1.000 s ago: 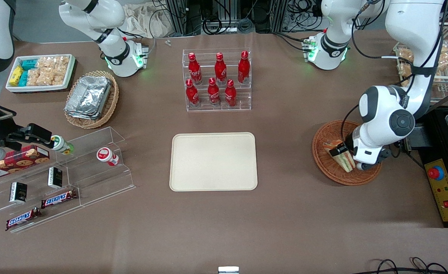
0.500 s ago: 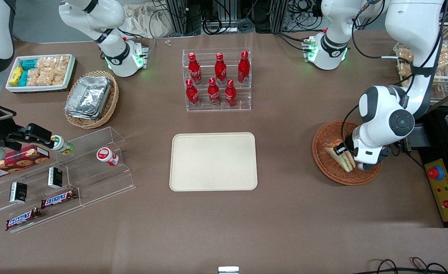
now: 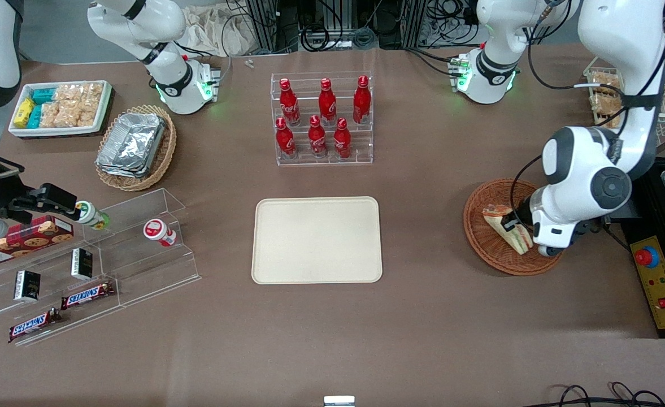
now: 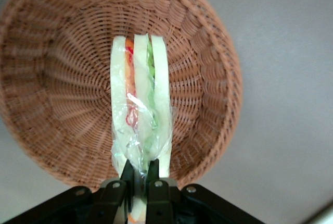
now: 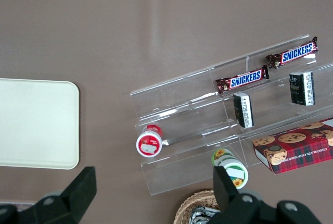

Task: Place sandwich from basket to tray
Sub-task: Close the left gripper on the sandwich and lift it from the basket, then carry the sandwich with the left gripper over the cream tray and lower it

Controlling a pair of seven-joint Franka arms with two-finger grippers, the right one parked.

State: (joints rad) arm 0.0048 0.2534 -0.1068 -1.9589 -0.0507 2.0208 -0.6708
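Brown cloth covers the table (image 3: 422,339), with the tray (image 3: 317,239) lying bare at its middle and the basket (image 3: 482,240) toward the working arm's end. Over the last second the sandwich (image 3: 507,228) has tipped and risen: it lay lower against the weave, and now its wedge stands clear of the basket floor, shifted a little toward the arm. The arm's elbow and wrist housing have also moved up and nearer the front camera. I read that as the lift having begun, so the pick is done and the carry to the tray is what remains.

From the wrist camera the gripper (image 4: 139,174) is clenched on the sandwich (image 4: 140,109), its two dark fingers (image 4: 126,173) pinching the wrapped narrow end, with crinkled film bunched just above them. The bread layers stand edge-on, the orange and green filling showing between them, and the basket (image 4: 62,99) spreads underneath, apparently apart from the sandwich.

In the front view the gripper (image 3: 517,230) sits above the basket's middle, the forearm bent down steeply from a high elbow and the wrist turned so the wedge points toward the tray. The grip is on a thin, film-covered edge, so a slip during the traverse seems possible.
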